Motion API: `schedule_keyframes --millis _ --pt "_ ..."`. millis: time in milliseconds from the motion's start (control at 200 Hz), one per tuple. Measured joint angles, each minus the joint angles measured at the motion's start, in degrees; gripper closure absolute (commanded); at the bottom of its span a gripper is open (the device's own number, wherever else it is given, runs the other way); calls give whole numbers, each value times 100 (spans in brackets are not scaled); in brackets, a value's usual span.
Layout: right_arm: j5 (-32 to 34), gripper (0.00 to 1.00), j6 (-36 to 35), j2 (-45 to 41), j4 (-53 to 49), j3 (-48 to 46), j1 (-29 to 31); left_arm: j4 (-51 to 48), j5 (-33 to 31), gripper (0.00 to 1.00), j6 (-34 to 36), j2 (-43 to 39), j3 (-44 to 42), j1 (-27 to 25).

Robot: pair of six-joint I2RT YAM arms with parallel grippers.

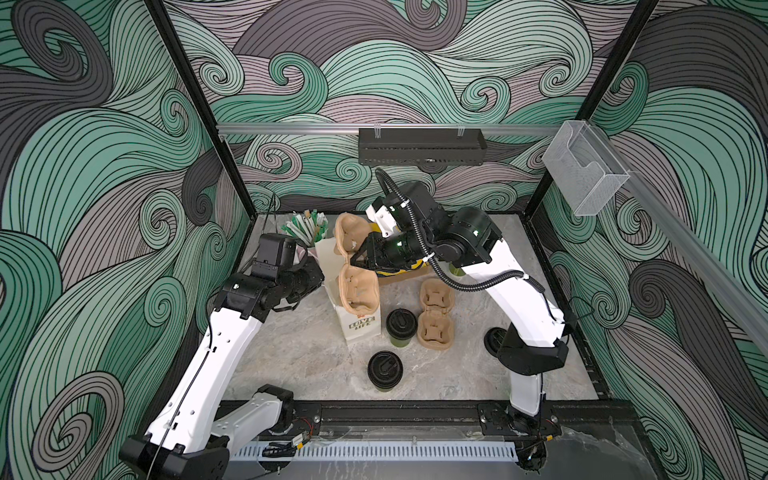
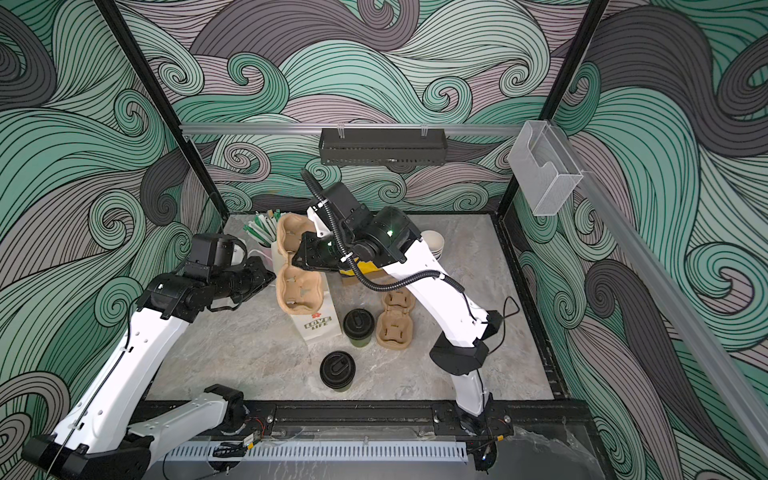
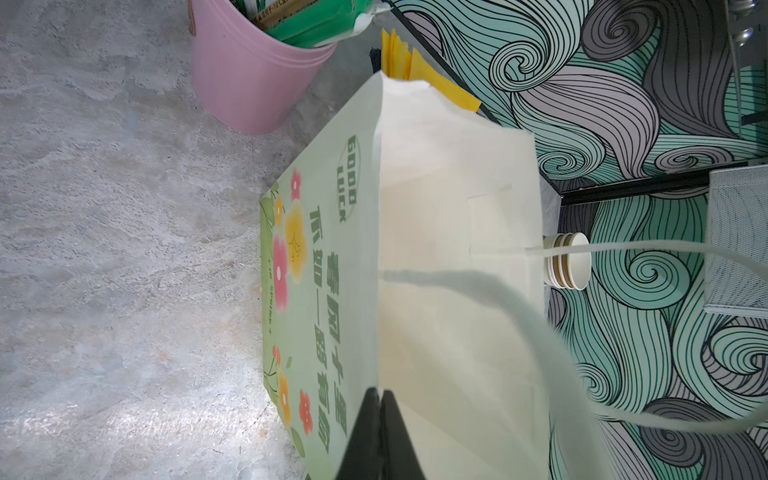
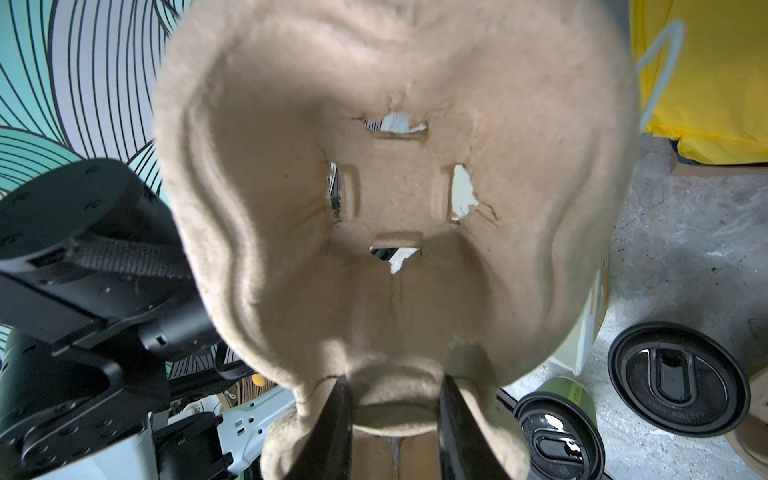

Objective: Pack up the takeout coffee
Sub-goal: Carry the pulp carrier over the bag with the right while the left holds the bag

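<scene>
left gripper (image 3: 380, 399): fingers pressed together, pinching the rim of the paper bag (image 3: 436, 249) on its 9 o'clock side
right gripper (image 4: 395, 415): clamped on the narrow waist of the pulp cup carrier (image 4: 395, 187), one finger on each side
pulp cup carrier: held tilted over the bag's open mouth, one pocket toward 12 o'clock, the other toward 6 o'clock
paper bag: upright in mid-table, with flowers and "GOOD LUCK" on one face and "LOVE LIFE" on another
takeout coffee (image 1: 401, 326): green cup with a black lid, upright on the table just beside the bag at its 4 o'clock; it is outside the bag and neither gripper touches it
second lidded cup (image 1: 384, 370): upright at 6 o'clock of the first cup, near it but apart
spare carrier (image 1: 435, 316): flat on the table, just beside the first cup at 3 o'clock
pink bucket (image 3: 249, 83): near the bag at 11 o'clock, holding green and white sticks
stack of lidless cups (image 2: 434, 245): toward the back at 2 o'clock, partly behind the right arm
</scene>
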Motion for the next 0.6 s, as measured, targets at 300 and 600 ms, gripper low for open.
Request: schedule_keyframes --millis 300,600 --pt "664 76 -72 566 238 4 0 15 302 100 -127 -155 -146 -31" --pt "1001 76 -94 654 396 28 4 -17 459 100 -286 -337 -221 -68"
